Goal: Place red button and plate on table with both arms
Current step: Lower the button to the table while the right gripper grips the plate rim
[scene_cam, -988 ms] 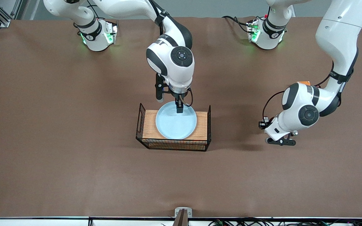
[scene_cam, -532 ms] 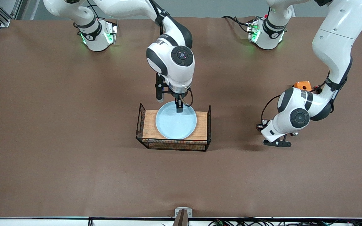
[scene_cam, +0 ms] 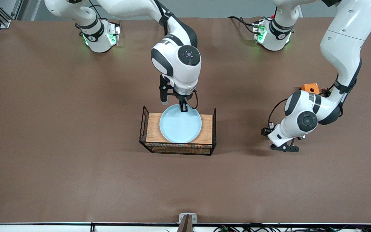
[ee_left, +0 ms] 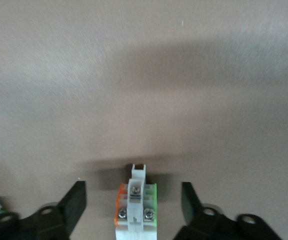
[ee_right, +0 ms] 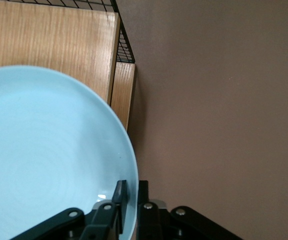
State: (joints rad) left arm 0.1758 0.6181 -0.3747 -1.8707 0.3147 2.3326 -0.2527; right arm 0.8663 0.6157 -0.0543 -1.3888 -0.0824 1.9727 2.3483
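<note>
The pale blue plate (scene_cam: 180, 124) lies over the wooden top of the wire rack (scene_cam: 153, 127). My right gripper (scene_cam: 183, 109) is closing on the plate's rim at the edge nearest the robot bases; the right wrist view shows the right gripper's fingers on either side of that rim of the plate (ee_right: 44, 150), not yet pinching it. My left gripper (scene_cam: 284, 148) is low over the brown table (scene_cam: 76, 161) toward the left arm's end. In the left wrist view the left gripper (ee_left: 132, 186) is open. The white button part (ee_left: 136, 210), with green and orange marks, rests on the matting between the fingers, touching neither.
The black wire rack with the wood top (ee_right: 49, 45) stands mid-table. An orange box (scene_cam: 310, 87) sits beside the left arm's elbow, farther from the front camera than the left gripper.
The left arm has swung slightly toward the rack and lowered, uncovering the orange box. The right gripper has stayed in place at the plate's rim.
</note>
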